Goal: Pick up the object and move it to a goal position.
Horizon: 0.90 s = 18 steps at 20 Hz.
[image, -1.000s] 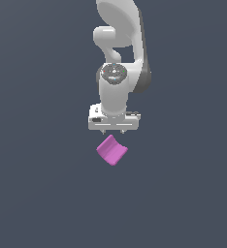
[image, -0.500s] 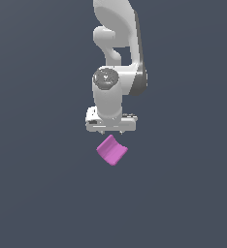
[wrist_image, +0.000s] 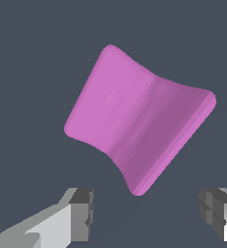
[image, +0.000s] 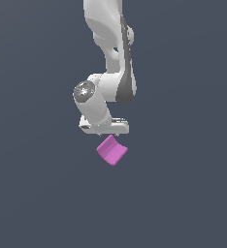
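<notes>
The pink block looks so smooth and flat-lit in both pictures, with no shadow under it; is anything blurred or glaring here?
Exterior view: sharp, even light, no cast shadow beneath the pink block, only a small bright glint on the arm's round joint. Wrist view: the block shows soft shading along its scooped face, darker toward one side; the gripper fingertips are crisp, nothing out of focus, no glare.

A flat, plain dark blue-grey surface (image: 42, 193) filled both of my views, with no edges, seams or markings that I could see. One thing lay on it: a small magenta-pink block (image: 111, 150) with a scooped, saddle-like face turned up, set at an angle and casting almost no shadow
</notes>
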### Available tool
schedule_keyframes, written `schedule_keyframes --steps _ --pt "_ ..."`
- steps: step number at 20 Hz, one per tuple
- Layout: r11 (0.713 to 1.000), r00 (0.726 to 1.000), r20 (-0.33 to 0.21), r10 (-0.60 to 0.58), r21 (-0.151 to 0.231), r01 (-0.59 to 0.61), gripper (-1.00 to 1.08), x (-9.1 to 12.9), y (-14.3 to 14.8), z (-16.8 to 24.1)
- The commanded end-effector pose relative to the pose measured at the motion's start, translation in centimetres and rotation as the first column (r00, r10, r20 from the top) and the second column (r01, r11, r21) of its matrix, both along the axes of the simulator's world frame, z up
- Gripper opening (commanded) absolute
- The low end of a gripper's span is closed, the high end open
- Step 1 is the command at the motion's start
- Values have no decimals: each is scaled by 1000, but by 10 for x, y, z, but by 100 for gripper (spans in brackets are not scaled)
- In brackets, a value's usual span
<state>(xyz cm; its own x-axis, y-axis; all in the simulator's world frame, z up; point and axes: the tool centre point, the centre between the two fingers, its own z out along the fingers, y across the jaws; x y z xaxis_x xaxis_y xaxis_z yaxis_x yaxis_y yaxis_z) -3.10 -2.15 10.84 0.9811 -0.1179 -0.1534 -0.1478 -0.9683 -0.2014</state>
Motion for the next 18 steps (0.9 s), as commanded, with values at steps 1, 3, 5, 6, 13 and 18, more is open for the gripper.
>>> schedule_keyframes --steps 1,3,5,6,13,18 --pt "997 999 -19 -40 59 41 68 -3 -4 -8" --pt "991 997 -34 -71 108 75 68 -5 -6 -15" --pt "982 994 -48 -102 157 109 68 -6 -9 -20" --pt "975 992 -55 -118 181 126 68 -7 -10 -23" --pt "912 972 -94 -216 338 235 68 -8 -16 -37" --pt "865 958 -111 -263 413 286 68 -6 -20 -42"
